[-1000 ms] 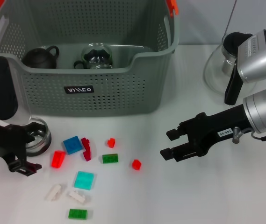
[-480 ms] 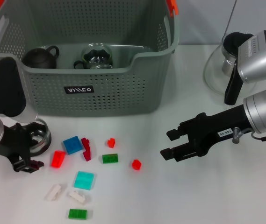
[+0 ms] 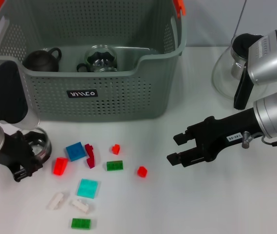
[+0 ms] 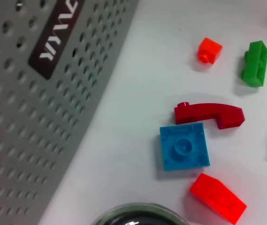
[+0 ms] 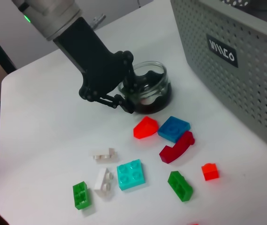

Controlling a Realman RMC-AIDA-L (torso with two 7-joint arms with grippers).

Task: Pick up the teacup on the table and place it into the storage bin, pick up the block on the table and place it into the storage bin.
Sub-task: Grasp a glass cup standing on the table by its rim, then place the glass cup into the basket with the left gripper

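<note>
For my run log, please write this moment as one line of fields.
left gripper: around glass teacup rim on table | right gripper: open, hovering right of blocks | storage bin: holds teapot and glass cup | blocks: on table

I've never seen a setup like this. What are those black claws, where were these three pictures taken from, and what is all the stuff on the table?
It is a two-armed robot. One picture looks down from its head; the others come from cameras on each wrist. The left gripper closes around a glass teacup on the white table. The right gripper hangs open and empty over the table. Scattered toy blocks lie between them, such as a blue block and a teal block. Behind stands the grey storage bin, already holding a dark teapot and a glass cup. A glass pitcher stands farther right.
</note>
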